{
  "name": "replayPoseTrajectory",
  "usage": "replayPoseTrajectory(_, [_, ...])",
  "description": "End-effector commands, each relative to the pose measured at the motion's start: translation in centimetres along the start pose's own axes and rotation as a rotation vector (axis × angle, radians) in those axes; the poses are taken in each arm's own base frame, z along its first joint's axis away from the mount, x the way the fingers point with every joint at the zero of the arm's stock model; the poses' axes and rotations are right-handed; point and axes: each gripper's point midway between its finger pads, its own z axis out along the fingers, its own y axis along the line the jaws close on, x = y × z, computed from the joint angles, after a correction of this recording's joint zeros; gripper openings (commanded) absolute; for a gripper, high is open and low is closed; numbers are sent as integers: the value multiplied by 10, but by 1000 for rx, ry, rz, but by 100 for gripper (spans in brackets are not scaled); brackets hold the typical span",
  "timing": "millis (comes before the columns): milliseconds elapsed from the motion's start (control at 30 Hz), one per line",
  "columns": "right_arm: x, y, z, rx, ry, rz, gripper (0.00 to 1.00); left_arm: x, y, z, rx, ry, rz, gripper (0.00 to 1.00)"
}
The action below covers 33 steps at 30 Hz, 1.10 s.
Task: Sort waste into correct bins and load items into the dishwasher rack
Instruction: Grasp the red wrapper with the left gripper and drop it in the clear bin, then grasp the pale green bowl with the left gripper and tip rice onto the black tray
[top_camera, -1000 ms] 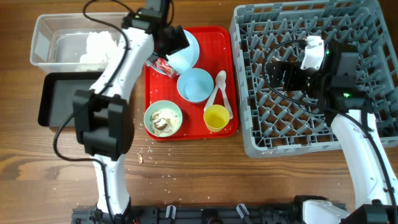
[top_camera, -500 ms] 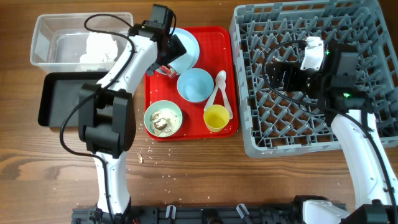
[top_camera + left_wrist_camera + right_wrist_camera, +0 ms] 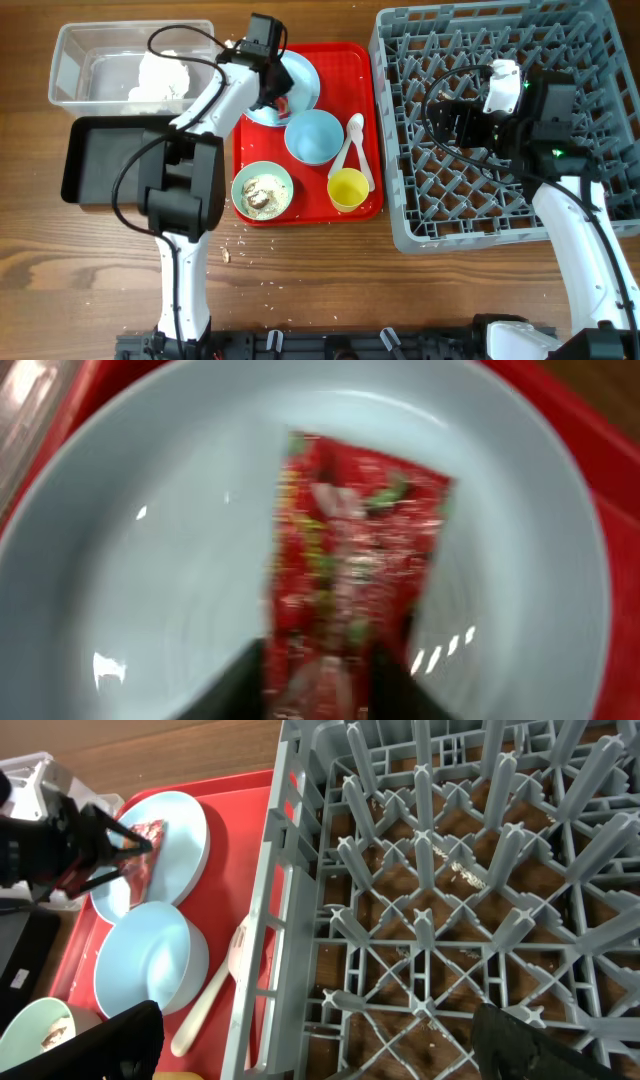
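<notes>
- We are closing our left end effector around the shiny red wrapper (image 3: 350,580); a thin hold may slip.
- Our right end effector (image 3: 320,1040) gapes wide, empty.

Wooden table (image 3: 330,270) under clear tub (image 3: 65,65), black bin (image 3: 95,160), red tray (image 3: 352,85), grey rack (image 3: 400,225), crumbs (image 3: 226,255).

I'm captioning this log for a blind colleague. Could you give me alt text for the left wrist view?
A red snack wrapper, lying between the closing dark fingertips of the left gripper, shows blurred in front of a pale blue plate that nearly fills the frame. The red tray shows at the corners.
</notes>
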Motion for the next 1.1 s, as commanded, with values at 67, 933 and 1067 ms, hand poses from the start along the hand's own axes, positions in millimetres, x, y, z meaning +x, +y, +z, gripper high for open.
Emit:
replayPoseTrajectory(67, [-8,7,-1,-24,-15,-21,100,-10,-3,-1,6,-34,109,4])
replayPoseTrajectory(933, [-16,7,-2,-27,-45,-33,100,-131,103,-148,109,-137,108,100])
replayPoseTrajectory(1067, [-16,9,-2,-35,-44,-13,100,-25,59,-190,210,172,282,100])
